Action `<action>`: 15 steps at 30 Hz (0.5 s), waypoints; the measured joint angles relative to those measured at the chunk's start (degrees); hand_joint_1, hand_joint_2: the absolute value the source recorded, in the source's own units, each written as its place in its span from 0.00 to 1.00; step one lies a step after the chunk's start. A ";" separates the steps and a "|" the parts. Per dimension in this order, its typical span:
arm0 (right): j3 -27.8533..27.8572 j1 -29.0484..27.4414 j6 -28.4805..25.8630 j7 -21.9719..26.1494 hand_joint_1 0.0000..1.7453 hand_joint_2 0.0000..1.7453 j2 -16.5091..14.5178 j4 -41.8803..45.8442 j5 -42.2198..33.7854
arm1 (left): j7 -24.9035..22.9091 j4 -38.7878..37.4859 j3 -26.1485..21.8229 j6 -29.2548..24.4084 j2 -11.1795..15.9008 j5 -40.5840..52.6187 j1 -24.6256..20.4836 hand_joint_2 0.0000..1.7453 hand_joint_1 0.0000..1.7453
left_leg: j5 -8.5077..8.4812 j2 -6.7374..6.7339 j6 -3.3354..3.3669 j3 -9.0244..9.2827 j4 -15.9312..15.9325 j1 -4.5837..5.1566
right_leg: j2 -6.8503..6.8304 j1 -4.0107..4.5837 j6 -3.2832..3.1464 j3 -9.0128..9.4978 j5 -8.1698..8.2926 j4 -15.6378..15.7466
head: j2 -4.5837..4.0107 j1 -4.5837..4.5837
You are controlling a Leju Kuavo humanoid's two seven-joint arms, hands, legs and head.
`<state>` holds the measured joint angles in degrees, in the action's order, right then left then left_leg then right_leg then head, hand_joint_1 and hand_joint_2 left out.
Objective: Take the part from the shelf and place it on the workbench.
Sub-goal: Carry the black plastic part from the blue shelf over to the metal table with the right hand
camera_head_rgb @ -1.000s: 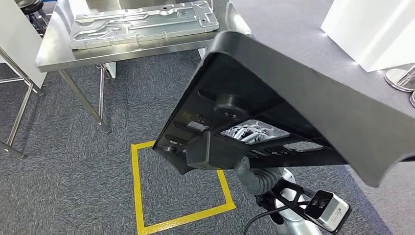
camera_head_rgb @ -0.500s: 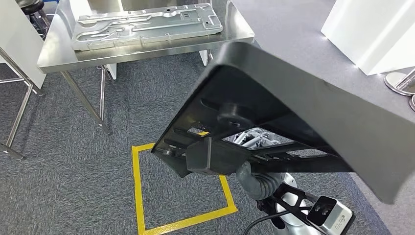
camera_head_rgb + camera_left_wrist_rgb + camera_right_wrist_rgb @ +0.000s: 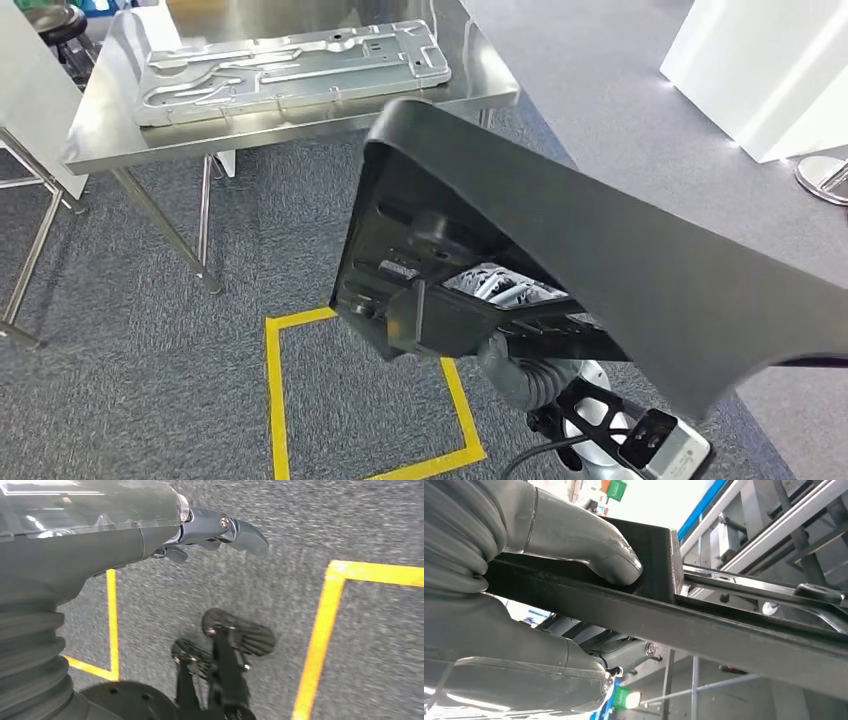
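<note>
Above the carpet and the yellow floor marking (image 3: 275, 400), the black part (image 3: 600, 270) rides tilted in the air, carried by the right hand (image 3: 574, 560), whose thumb presses on one face of the part's edge while the other fingers close under it. So the pick from the shelf looks done. The steel surface (image 3: 90, 135) stands ahead, well apart from the part, with a silver stamped panel (image 3: 290, 65) lying on it. What is left, I judge, is the approach to the surface and the set-down. The left hand (image 3: 215, 530) hangs over the floor holding nothing, its fingers loosely apart.
</note>
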<state>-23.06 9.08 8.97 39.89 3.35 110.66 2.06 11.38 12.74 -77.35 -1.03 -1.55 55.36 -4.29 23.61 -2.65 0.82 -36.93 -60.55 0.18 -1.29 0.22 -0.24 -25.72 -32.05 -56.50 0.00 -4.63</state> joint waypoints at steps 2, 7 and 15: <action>0.00 0.08 -0.27 0.01 1.00 1.00 -0.01 -0.15 0.17 | 0.04 0.00 0.00 0.00 0.01 0.14 -0.17 1.00 0.00 | 1.24 0.19 0.74 0.70 0.99 0.31 | -0.68 0.16 0.68 0.62 -0.49 0.01 | 0.00 -0.01; 0.03 0.62 0.01 0.03 1.00 1.00 -0.03 -0.19 -0.82 | 0.08 0.00 0.02 0.02 0.02 0.38 -0.18 1.00 0.00 | 3.07 1.92 1.92 3.60 1.97 -0.34 | 0.45 -0.28 2.06 -5.77 -1.38 -11.75 | 0.00 0.02; 0.51 0.15 0.45 0.02 1.00 1.00 -0.01 -0.17 -1.46 | 0.04 -0.01 0.03 0.06 -0.10 0.62 -0.10 1.00 0.00 | 8.18 2.95 1.03 9.78 2.34 -0.30 | 0.85 0.07 0.75 -13.01 7.44 -4.59 | 0.00 0.06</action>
<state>-22.55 9.22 9.42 39.91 3.34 110.49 0.60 11.41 12.73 -77.32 -0.97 -1.65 55.98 -4.39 31.78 0.30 1.84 -27.15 -58.21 -0.12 -0.45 0.30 0.51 -38.74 -24.61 -61.09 0.00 -4.58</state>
